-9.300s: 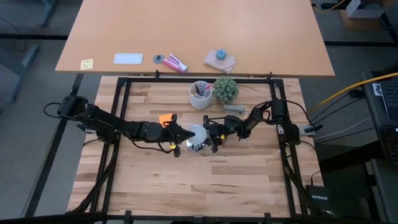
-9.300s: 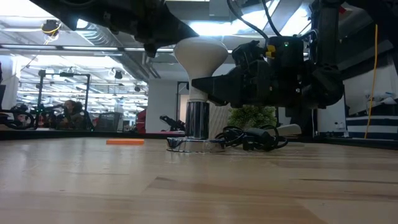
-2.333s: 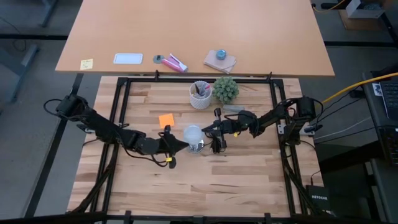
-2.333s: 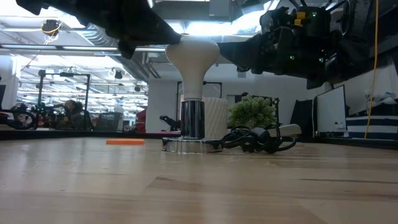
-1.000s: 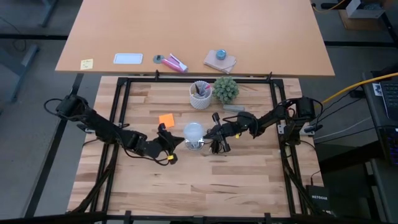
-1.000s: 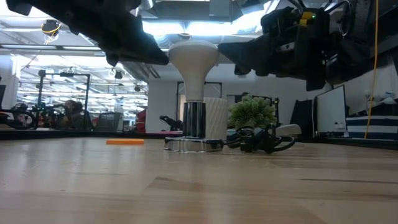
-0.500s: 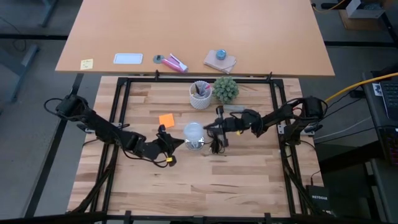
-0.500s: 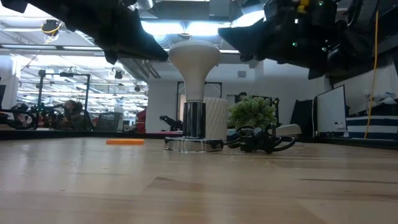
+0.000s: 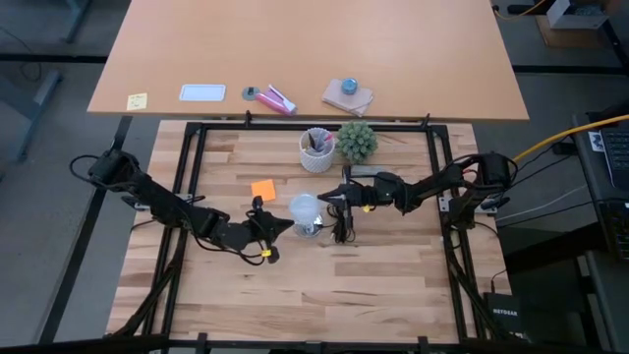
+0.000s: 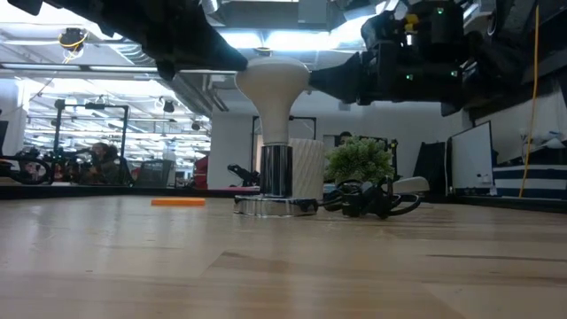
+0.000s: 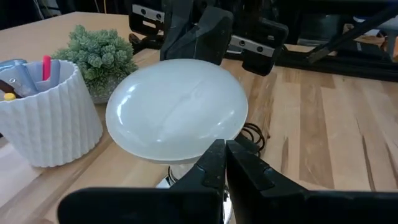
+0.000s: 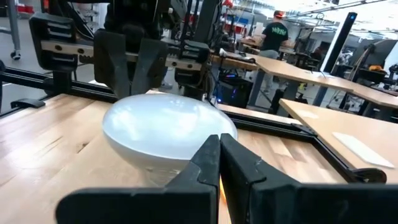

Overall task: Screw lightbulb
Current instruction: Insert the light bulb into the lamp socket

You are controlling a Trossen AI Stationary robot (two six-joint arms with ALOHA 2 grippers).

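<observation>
The frosted white lightbulb (image 9: 305, 207) stands upright with its grey base in the shiny metal socket (image 10: 275, 170), whose disc (image 10: 275, 206) rests on the table. My left gripper (image 9: 279, 226) is shut at the dome's left side, and the bulb (image 11: 177, 109) fills its wrist view. My right gripper (image 9: 330, 203) is shut at the dome's right side, level with the dome (image 12: 165, 130). The socket's black cord (image 10: 368, 197) lies coiled to the right of the disc. My left gripper's shut fingertips (image 11: 219, 155) stand at the rim of the bulb's dome (image 11: 205, 140), coming level from the table's left; I cannot tell whether they touch it. My right gripper's shut fingertips (image 10: 317, 80) meet the widest part of the dome (image 10: 301, 81), coming level from the table's right. The bulb stands upright in the socket.
A white ribbed cup (image 9: 316, 148) with pens and a small green plant (image 9: 358, 141) stand just behind the bulb. An orange note (image 9: 262, 189) lies to its left and a flat grey bar (image 9: 370, 171) behind my right gripper. Bare wood lies toward the near edge.
My right gripper rose a little above the dome, then came back down to the dome's right side. My left gripper has shifted a little to the left. The left has stayed shut, the right has closed, and the bulb stays upright in the socket.
</observation>
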